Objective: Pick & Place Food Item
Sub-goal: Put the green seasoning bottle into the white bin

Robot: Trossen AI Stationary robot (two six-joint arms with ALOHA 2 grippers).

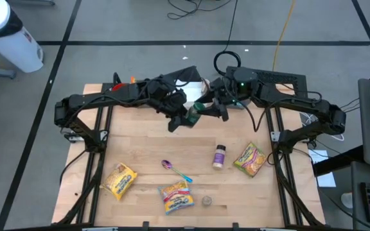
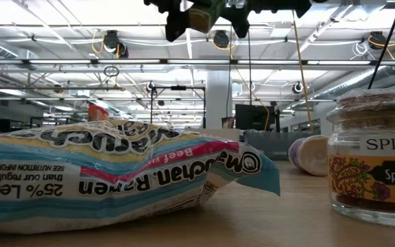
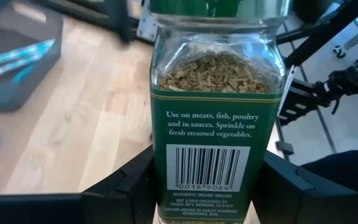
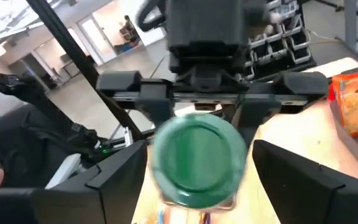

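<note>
- the left tool (image 1: 186, 117) is above the far middle of the tabletop (image 1: 140, 147), clamped on a green-labelled herb jar (image 1: 193, 114) held up in the air.
- in the left wrist view the jar (image 3: 213, 118) stands between the two dark fingers (image 3: 126, 186), which press on its lower sides; dried green flakes fill the glass above a label with a barcode.
- the right tool (image 1: 218, 108) is just beside the jar on the other side, meeting the left tool over the tabletop.
- in the right wrist view the jar's round green lid (image 4: 197, 155) sits between the right tool's fingers (image 4: 114, 171), which stand apart on either side of it; whether they touch the lid i cannot tell.
- in the low view both tools and the jar (image 2: 201, 15) hang high over the tabletop, well clear of it.
- on the near part of the tabletop lie three ramen packets: one at the left (image 1: 119, 180), one in the middle (image 1: 176, 196) and one at the right (image 1: 250, 159).
- a small bottle (image 1: 219, 156) lies between the middle and right packets, and a purple spoon (image 1: 175, 169) lies left of it.
- a small spice jar (image 1: 206, 201) stands just right of the middle packet; in the low view its label reads "spice" (image 2: 376, 161).
- a white bowl (image 1: 191, 86) is at the far edge behind the arms.
</note>
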